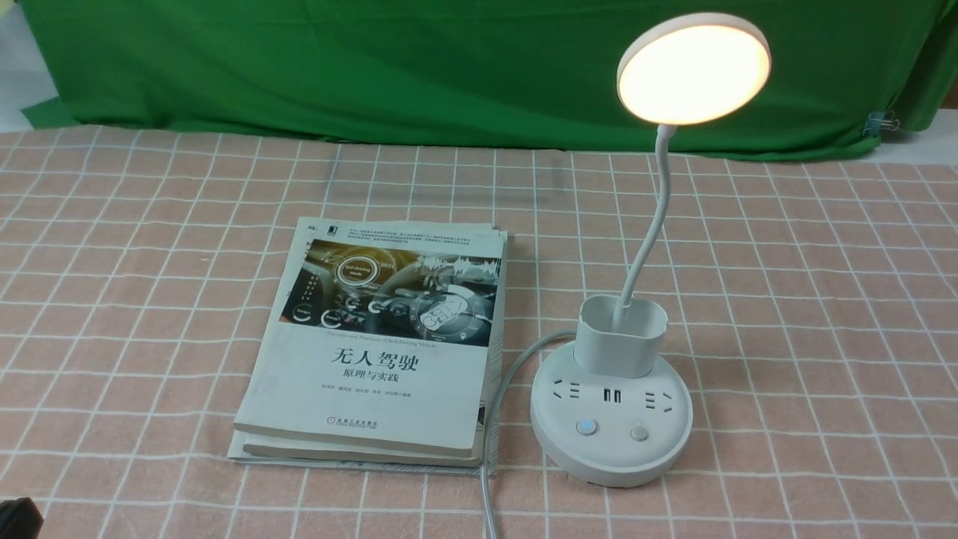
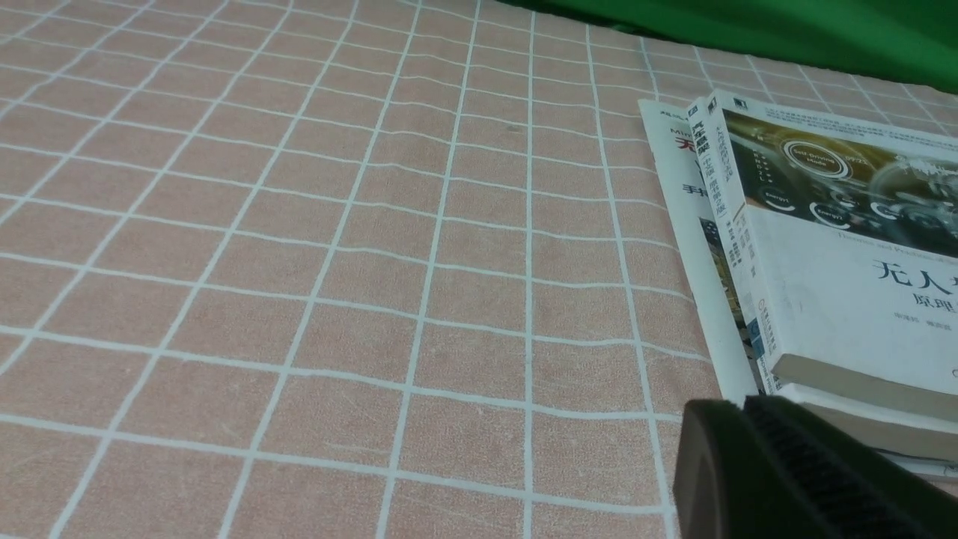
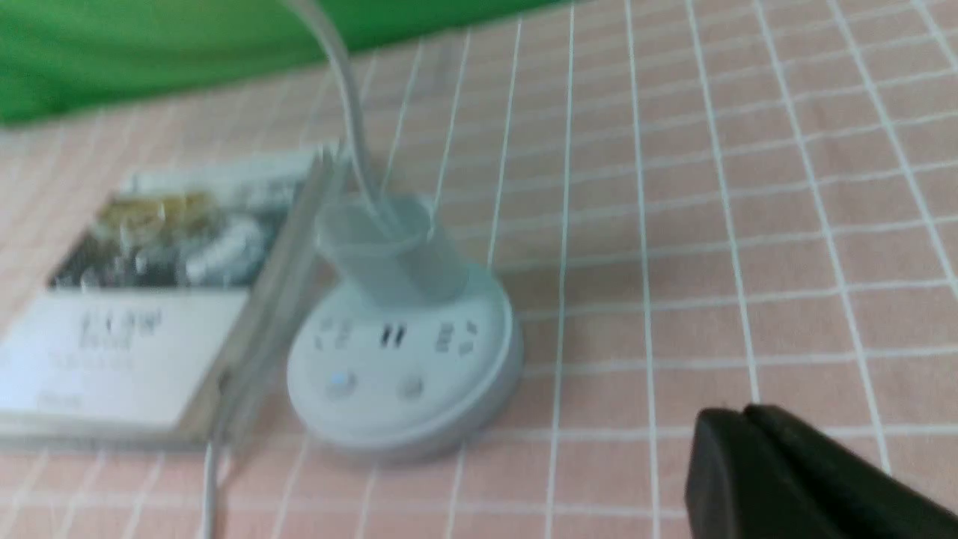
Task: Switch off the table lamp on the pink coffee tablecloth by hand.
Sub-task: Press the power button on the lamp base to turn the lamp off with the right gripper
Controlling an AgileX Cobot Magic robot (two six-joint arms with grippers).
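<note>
Front view: a salmon-pink cloth [image 1: 823, 299], soft-woven and ruled into squares by thin white lines, runs back to a creased green backdrop [image 1: 374, 67]. The lamp [image 1: 610, 449] stands on the cloth right of centre, toward the near side, just right of a stack of matte-covered books [image 1: 374, 374]. It is smooth white plastic: a round base with sockets, ports and two buttons, the left one glowing blue. Above that are a rounded cup, a thin curved neck and a flat disc head shining warm yellow. A pale cord [image 1: 490, 464] leaves the base between lamp and books.

Left wrist view: the left gripper [image 2: 745, 410], black with a ribbed pad, has its jaws closed on nothing, left of the books.

Right wrist view, blurred: the right gripper [image 3: 748, 412] is pressed shut and empty, near and right of the lamp base, apart from it.
</note>
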